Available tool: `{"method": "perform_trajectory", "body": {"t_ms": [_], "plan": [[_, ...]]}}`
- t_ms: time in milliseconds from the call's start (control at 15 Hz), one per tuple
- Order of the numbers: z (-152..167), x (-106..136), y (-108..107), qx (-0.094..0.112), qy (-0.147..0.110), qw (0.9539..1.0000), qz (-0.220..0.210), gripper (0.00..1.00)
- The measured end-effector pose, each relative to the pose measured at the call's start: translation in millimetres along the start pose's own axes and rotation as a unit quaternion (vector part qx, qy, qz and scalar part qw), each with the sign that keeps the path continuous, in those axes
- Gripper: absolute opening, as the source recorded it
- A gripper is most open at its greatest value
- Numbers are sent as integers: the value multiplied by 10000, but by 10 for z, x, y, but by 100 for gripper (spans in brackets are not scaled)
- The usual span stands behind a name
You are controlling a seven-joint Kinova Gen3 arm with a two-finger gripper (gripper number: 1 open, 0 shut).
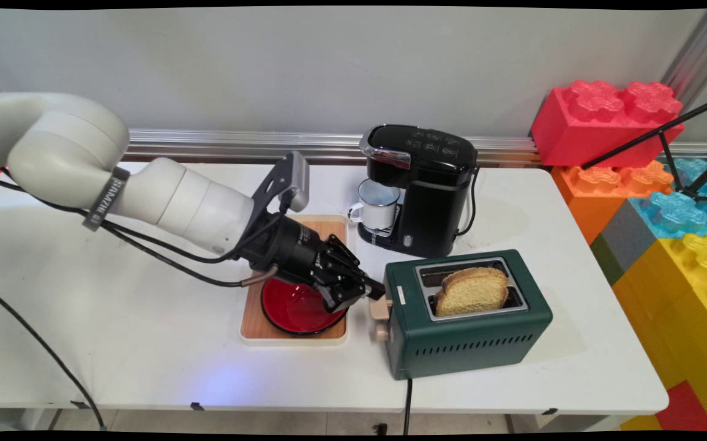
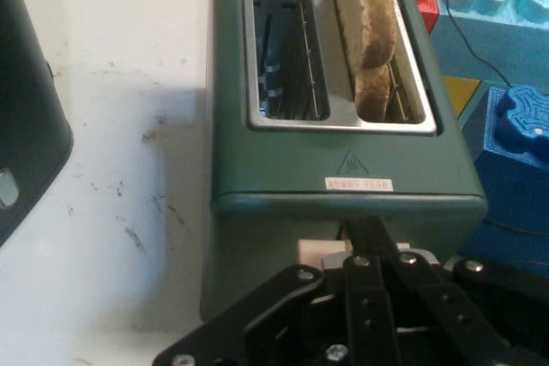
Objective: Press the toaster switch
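Observation:
A dark green toaster stands on the white table, with browned bread sticking up out of one slot. The other slot is empty. In the hand view the toaster fills the middle, with the bread in its right slot. My gripper is shut, and its joined tips rest on top of the cream lever at the toaster's left end. Through the hand camera the gripper meets the toaster's end face just above the lever. Nothing is held between the fingers.
Under my hand, a red bowl lies on a wooden tray. A black coffee machine with a white mug stands behind the toaster. Large coloured blocks and a black tripod leg border the table's right side.

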Motion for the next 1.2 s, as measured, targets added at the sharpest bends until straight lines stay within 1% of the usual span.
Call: {"method": "perform_trajectory", "body": {"t_ms": [333,800,1200], "plan": [[85,-37,-31,5,5,10000,21,0],[130,-83,-29,-52,-29,10000,43,0],[152,-153,-12,-96,-106,9999,59,0]]}}
